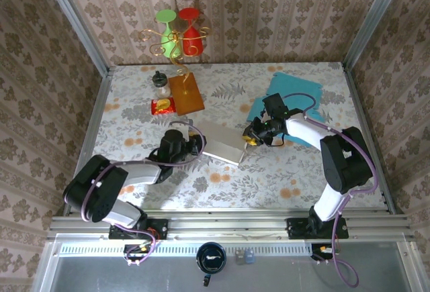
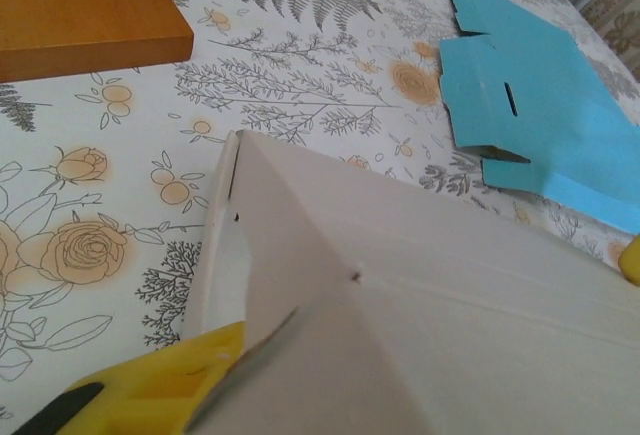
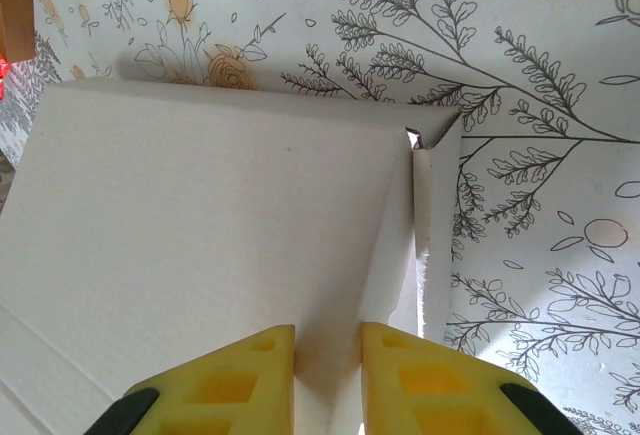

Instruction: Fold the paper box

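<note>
Yellow fingers [image 3: 235, 380] of the right gripper [image 3: 328, 375] pinch a fold of the white paper box [image 3: 200, 225], which lies mid-table. Overhead, the left gripper [image 1: 195, 141] sits at the box's 9 o'clock edge. Its wrist view adds one finger [image 2: 150, 390] against the box, grip impossible to tell, and a blue cutout [image 2: 530, 105] at 2 o'clock.

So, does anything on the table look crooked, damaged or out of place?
Nothing is spilled or broken. One thing looks untidy: the white box is only half formed. At its corner the side flap stands loose, leaving a small gap, not tucked in. The right gripper pinches a wall of the box.
</note>
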You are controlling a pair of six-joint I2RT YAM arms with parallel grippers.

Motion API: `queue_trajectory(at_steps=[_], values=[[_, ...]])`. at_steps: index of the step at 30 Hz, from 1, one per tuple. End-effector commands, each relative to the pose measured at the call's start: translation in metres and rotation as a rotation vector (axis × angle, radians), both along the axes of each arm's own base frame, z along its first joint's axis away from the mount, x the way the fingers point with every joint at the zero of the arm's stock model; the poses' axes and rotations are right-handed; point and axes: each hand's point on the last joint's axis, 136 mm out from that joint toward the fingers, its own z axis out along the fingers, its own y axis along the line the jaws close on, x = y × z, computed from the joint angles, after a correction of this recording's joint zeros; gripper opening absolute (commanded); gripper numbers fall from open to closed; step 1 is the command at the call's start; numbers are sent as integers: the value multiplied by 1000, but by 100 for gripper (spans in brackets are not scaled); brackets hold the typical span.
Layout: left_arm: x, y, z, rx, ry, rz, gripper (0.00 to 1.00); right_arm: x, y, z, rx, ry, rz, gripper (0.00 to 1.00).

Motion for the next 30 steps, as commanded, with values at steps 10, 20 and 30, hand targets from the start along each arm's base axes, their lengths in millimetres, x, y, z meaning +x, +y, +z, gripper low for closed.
queue_trajectory(at_steps=[10,20,30], values=[[-42,21,-23,41,128,-27,58,-4,-1,-11,-57,26,17,22],[-80,58,-4,14,286,63,60,0,-1,-1,-60,11,12,22],[-77,107,84,-99,284,221,58,1,0,0,-66,12,31,22]])
